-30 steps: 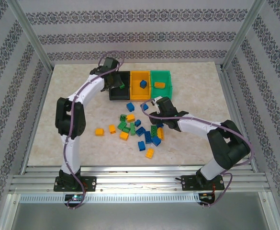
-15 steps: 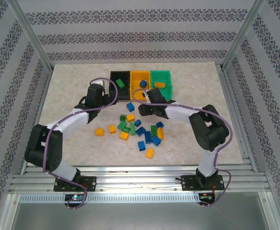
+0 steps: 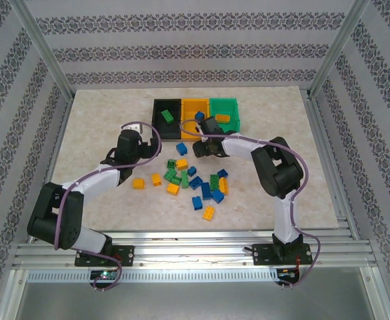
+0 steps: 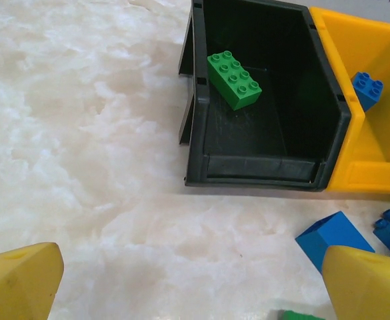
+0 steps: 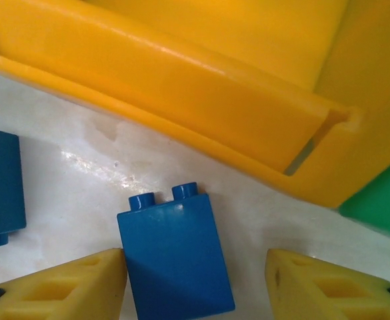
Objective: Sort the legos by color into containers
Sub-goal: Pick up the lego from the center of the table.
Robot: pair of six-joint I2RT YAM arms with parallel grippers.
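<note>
We list: bench (image 3: 281,107), pale marbled top, evenly lit. Walls (image 3: 195,40) on three sides, white with grey ornamental bands. Metal posts (image 3: 43,50) at far corners. Ribbed metal rails (image 3: 195,252) along near edge.

I'm working in a lab test booth: metal frame posts (image 3: 47,57), wallpapered panels (image 3: 195,47), marble-look table (image 3: 281,120).

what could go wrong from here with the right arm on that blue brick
1. The blue brick sits off-centre in the open right gripper, nearly against one finger, so closing may twist or shove it.
2. The yellow bin wall is just beyond it; pushing forward might jam the brick or nudge the bin.
3. Contents do not match bin colours: a green brick lies in the black bin, so misplacing is easy.
</note>
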